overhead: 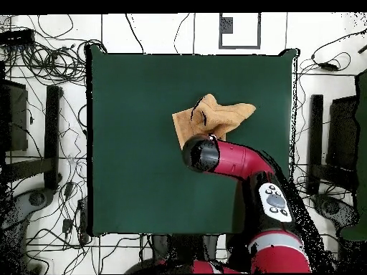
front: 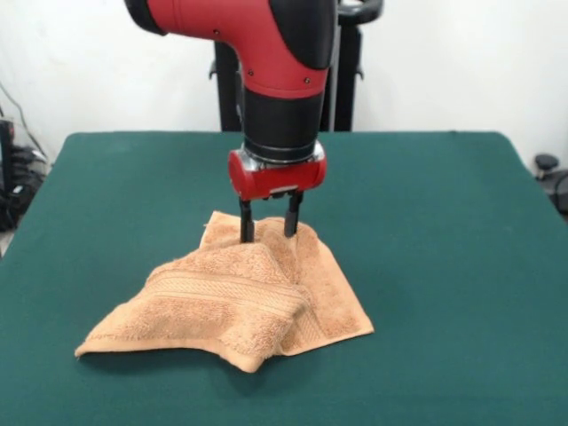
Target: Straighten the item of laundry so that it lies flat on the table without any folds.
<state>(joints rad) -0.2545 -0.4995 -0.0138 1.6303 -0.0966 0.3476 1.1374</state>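
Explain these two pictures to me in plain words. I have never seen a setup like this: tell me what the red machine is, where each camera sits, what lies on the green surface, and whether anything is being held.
The red and black machine is a robot arm with a two-fingered gripper at its end.

One picture comes from a camera across the table, facing the robot. The other looks straight down from above, so there the arm reaches in from the bottom.

On the dark green table lies a single orange-tan terry towel. It is crumpled, with one part folded over the rest and a ribbed band showing on the fold.

The gripper points straight down with its fingers apart, their tips right at the towel near its far edge. They have not pinched any cloth. Nothing is lifted off the table.
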